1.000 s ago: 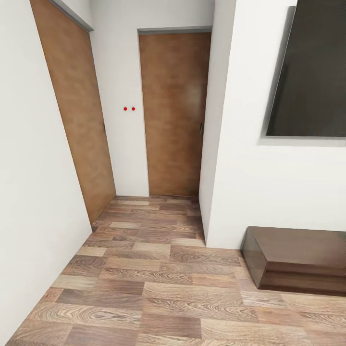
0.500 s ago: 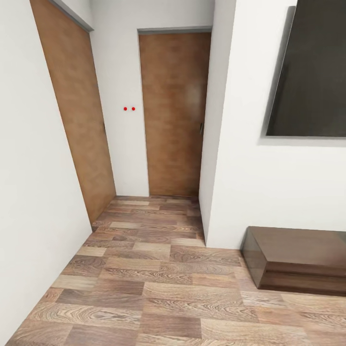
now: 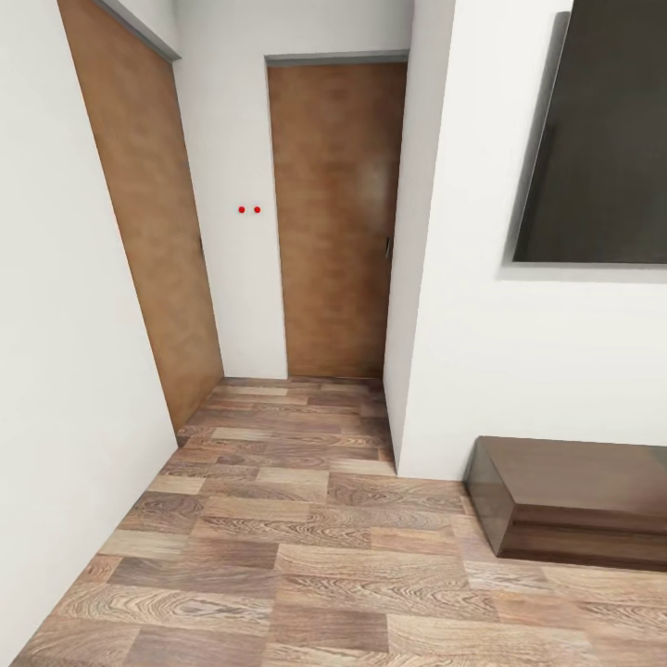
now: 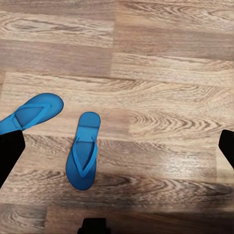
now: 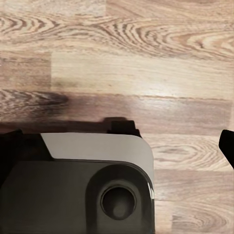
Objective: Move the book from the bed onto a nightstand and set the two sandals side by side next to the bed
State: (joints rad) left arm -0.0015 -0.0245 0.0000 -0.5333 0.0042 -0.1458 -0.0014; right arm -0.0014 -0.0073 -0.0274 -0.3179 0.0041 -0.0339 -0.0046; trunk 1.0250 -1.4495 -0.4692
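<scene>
Both blue sandals [image 4: 84, 152] lie on the plank floor [image 4: 161, 73] beneath the left gripper [image 4: 117, 146], angled apart (not parallel); its jaws spread wide, empty; right jaws likewise.

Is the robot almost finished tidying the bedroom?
Not yet; nothing looks done. The two sandals lie apart on the wood floor, pointing different ways, with no bed beside them. The left pincer hangs open over them, holding nothing. The head camera faces a brown door in a hallway. The sandals and the book are still left to do.
</scene>
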